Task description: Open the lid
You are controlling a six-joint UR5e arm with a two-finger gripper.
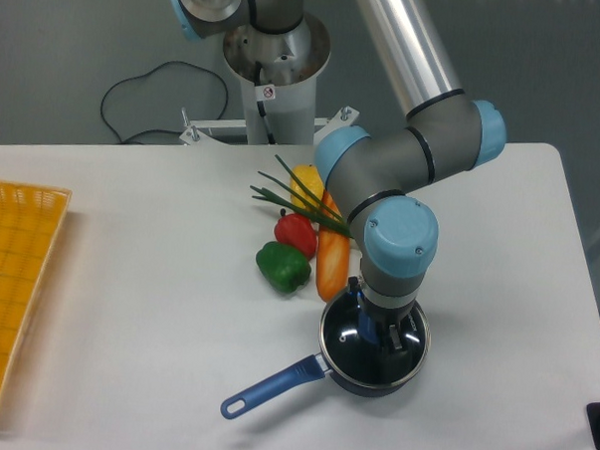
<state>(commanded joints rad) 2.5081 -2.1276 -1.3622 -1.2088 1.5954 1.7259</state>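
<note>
**Inspector:** Where does the task's thing stand, and why is the arm posed as it is?

**Operator:** I have the lid (347, 339) seated on the dark-blue saucepan (373, 380) near the front edge of the worktop (156, 318). I hold the wrist straight above it, so the pincer (383, 340) drops vertically onto the lid's centre, where I judge the knob to sit. That approach suits a straight upward pull. The saucepan's long blue handle (271, 387) points toward the front left, away from the arm, so it does not obstruct me.

**Inspector:** State of the pincer?

**Operator:** Its fingers reach down to the lid's middle, but the wrist body covers them from this view. I cannot tell whether they are spread or pinching the knob. The knob itself is hidden too.

**Inspector:** Describe the lid.

**Operator:** Round, dark see-through glass with a bright metal rim. A small highlight shows on its left part. It appears level and fully on the saucepan, so I judge the opening not yet done.

**Inspector:** Anything close by?

**Operator:** A carrot (331, 261) lies just behind the saucepan, its tip near the rim. A green pepper (282, 267), a red pepper (295, 232) and a yellow pepper (306, 182) cluster behind it. A yellow basket (14, 272) sits well apart at the left edge.
</note>
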